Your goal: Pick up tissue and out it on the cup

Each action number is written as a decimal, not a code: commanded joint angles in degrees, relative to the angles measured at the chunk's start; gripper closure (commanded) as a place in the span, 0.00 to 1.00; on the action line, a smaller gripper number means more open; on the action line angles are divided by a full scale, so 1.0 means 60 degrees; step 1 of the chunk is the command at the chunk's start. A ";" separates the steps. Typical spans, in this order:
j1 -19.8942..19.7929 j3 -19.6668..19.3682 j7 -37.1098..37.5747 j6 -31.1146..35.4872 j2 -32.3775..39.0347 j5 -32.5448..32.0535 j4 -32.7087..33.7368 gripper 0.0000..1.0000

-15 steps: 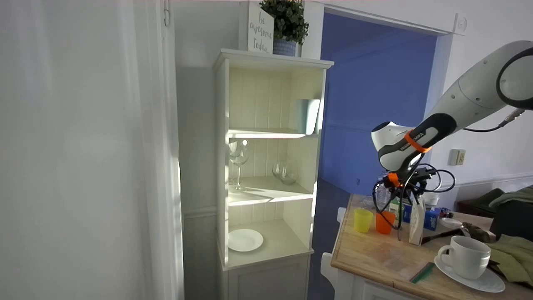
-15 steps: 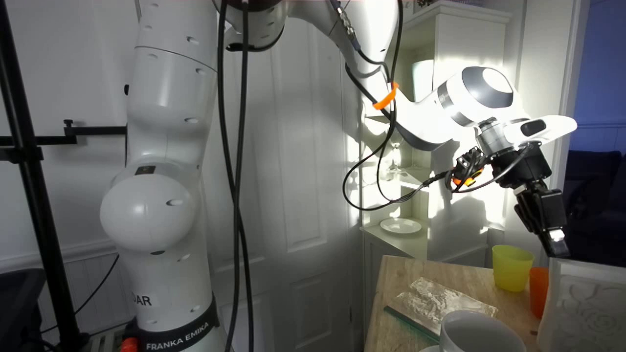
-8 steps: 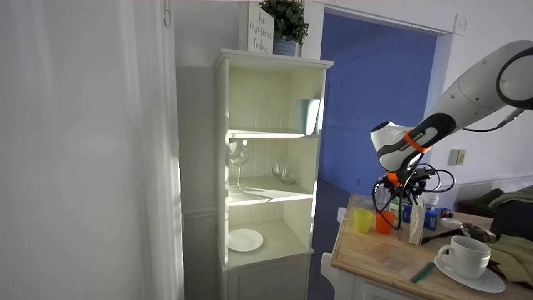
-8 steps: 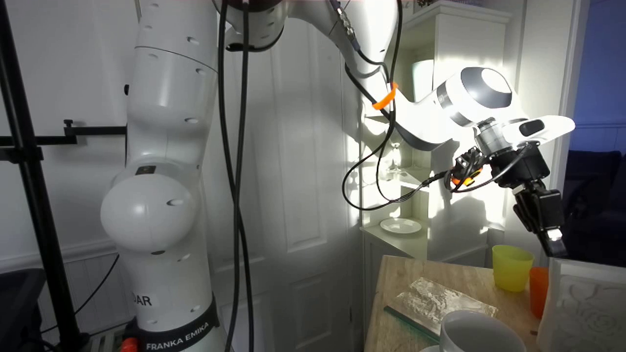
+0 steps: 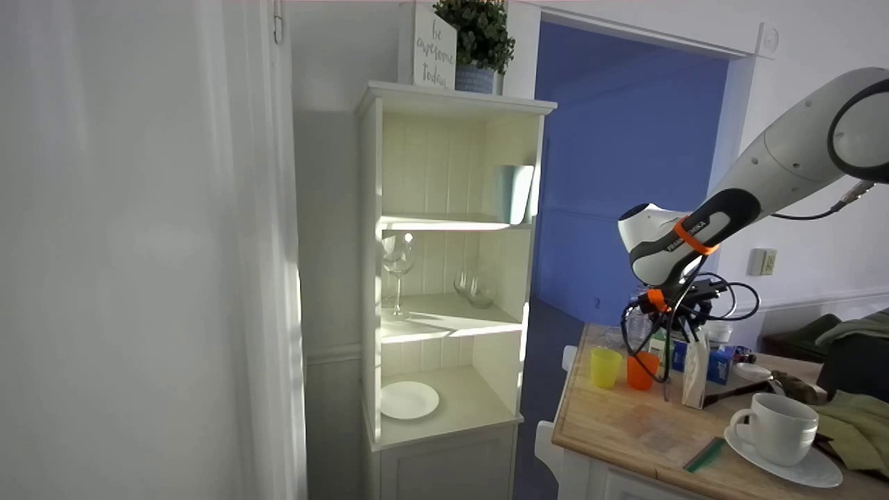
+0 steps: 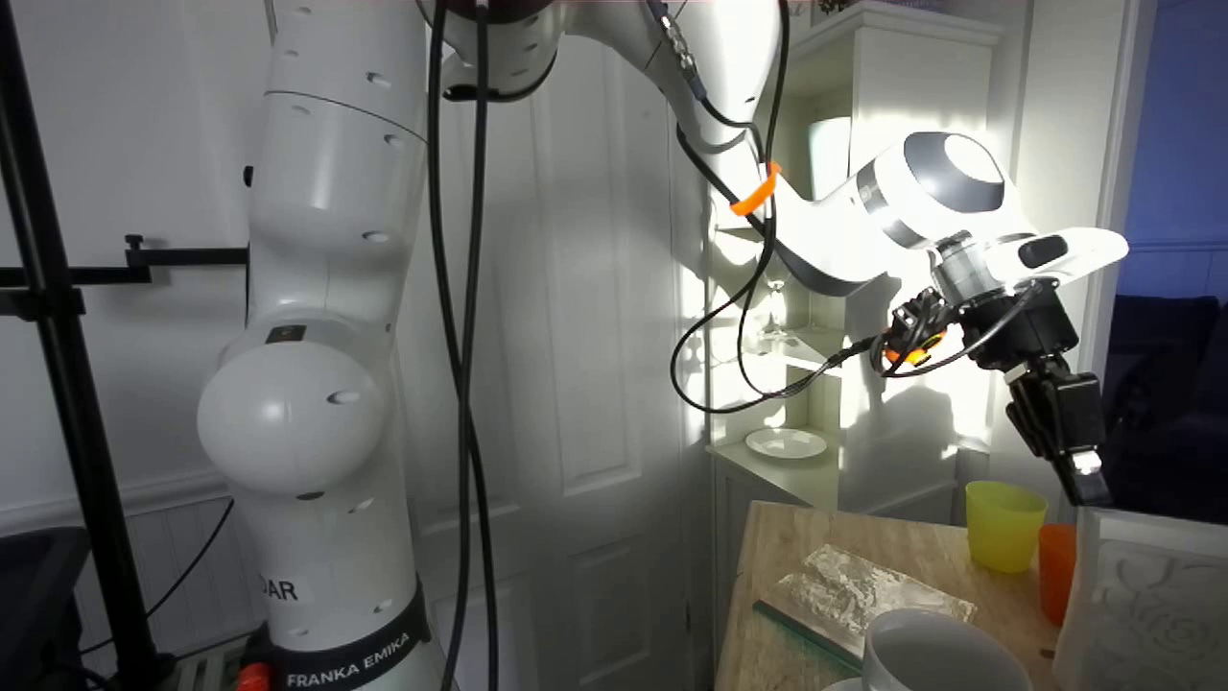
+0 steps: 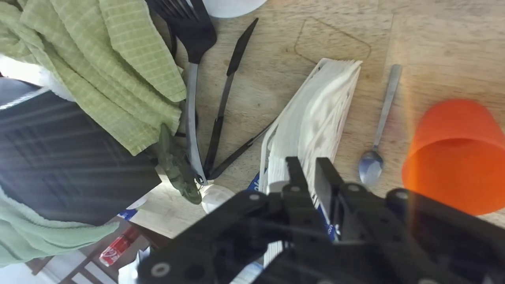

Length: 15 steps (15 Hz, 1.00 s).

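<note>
White tissue (image 7: 315, 106) stands as a tall folded stack on the wooden table, also visible in both exterior views (image 5: 694, 375) (image 6: 1146, 595). My gripper (image 7: 307, 158) is over that stack with its jaws a narrow gap apart; tissue and a blue printed packet show through the gap. In an exterior view its tip (image 6: 1092, 491) is right at the stack's top edge; whether it touches cannot be told. The white cup (image 5: 785, 429) rests on its saucer (image 5: 812, 473), nearer the table's front corner; only its upper part (image 6: 945, 653) shows from another angle.
An orange cup (image 7: 453, 157) and a spoon (image 7: 371, 167) lie to one side of the tissue, with a yellow cup (image 5: 604, 368) beyond. Black-ended utensils (image 7: 193, 98) and a green towel (image 7: 118, 71) are opposite. A clear plastic bag (image 6: 854, 600) lies near the cup.
In an exterior view my gripper has stayed practically still above the tissue. The tissue and the cup have stayed in place.
</note>
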 commanded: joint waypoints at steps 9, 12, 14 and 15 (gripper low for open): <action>0.0001 0.0016 0.0030 -0.0072 -0.0070 -0.0140 -0.0096 1.00; -0.0012 0.0016 -0.0019 -0.0097 -0.0102 -0.0109 -0.0092 1.00; -0.0051 0.0004 -0.0064 -0.0071 -0.0224 -0.0031 -0.0072 1.00; -0.0069 -0.0007 -0.0064 -0.0056 -0.0277 -0.0013 -0.0053 1.00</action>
